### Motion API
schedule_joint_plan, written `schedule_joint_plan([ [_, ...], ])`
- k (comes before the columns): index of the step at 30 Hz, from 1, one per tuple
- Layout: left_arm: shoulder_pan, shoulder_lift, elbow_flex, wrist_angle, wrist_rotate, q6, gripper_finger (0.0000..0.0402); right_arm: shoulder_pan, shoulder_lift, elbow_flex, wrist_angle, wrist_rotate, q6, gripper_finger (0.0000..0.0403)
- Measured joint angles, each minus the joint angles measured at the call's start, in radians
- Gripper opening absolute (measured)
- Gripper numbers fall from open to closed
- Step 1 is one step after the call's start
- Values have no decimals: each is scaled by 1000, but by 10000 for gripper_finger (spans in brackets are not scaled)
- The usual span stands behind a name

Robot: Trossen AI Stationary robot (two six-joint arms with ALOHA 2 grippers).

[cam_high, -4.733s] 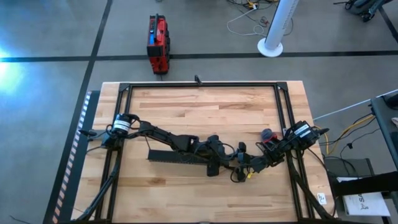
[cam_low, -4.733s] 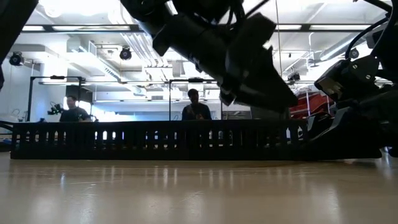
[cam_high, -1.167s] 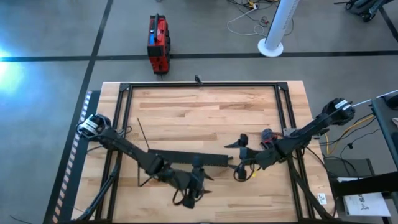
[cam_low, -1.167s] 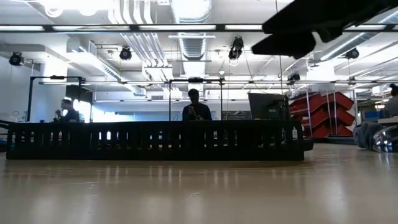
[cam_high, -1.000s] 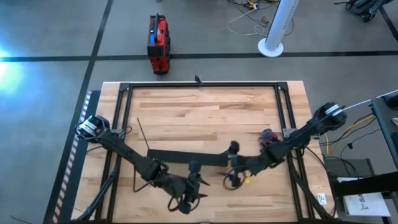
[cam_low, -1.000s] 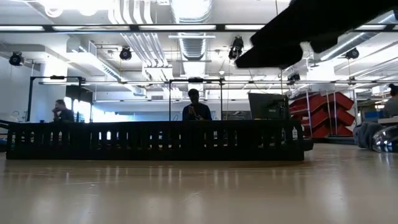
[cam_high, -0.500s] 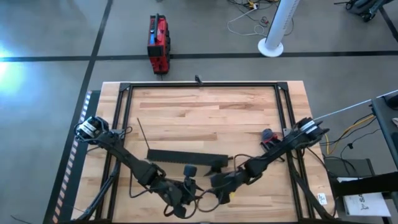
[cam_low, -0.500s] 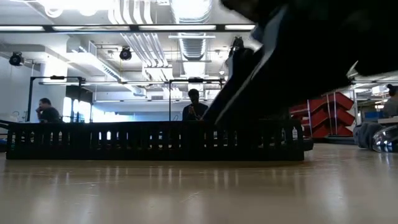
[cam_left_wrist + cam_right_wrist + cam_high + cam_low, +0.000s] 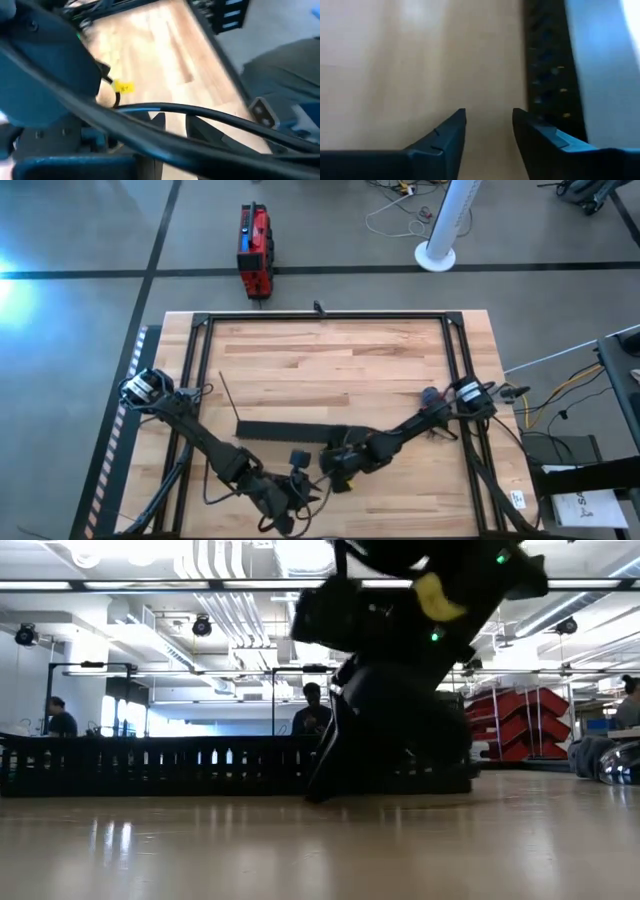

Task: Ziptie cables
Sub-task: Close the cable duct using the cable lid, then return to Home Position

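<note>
Two dark grippers are seen low over the near edge of the pale wooden table (image 9: 330, 360); the right gripper (image 9: 489, 125) is parted by a narrow gap, nothing between its fingers, bare wood beneath; a long black slotted bar (image 9: 290, 430) lies just beside it; whether the left gripper (image 9: 300, 488) is spread or pressed together cannot be told; dark cables loop around both grippers.

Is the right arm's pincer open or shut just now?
Open. In its own wrist view the right pincer shows a clear gap between its two dark fingers, with only bare wooden table between them.
</note>
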Motion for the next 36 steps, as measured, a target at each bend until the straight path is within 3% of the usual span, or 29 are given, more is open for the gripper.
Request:
schedule_joint_plan([
  [8, -19, -2, -4, -110, -147, -222, 60, -86, -29, -1, -218, 279, -81, 81],
  [15, -19, -2, -20, -200, -195, -520, 59, -132, -57, -16, -455, 422, -54, 33],
  [19, -53, -9, -42, -175, -124, -612, 59, -155, -152, -120, -484, 474, -82, 8],
  [22, -54, 0, -45, -166, -181, -624, 59, -166, -312, -240, -421, 466, -104, 2],
  [26, -71, 0, -42, -156, -295, -624, 59, -213, -522, -441, -193, 387, -210, 1],
  [29, -65, -2, -42, -159, -332, -608, 59, -235, -699, -568, 63, 224, -333, 1],
  [36, -43, -2, -42, -152, -471, -563, 59, -303, -993, -796, 459, -159, -522, 1],
])
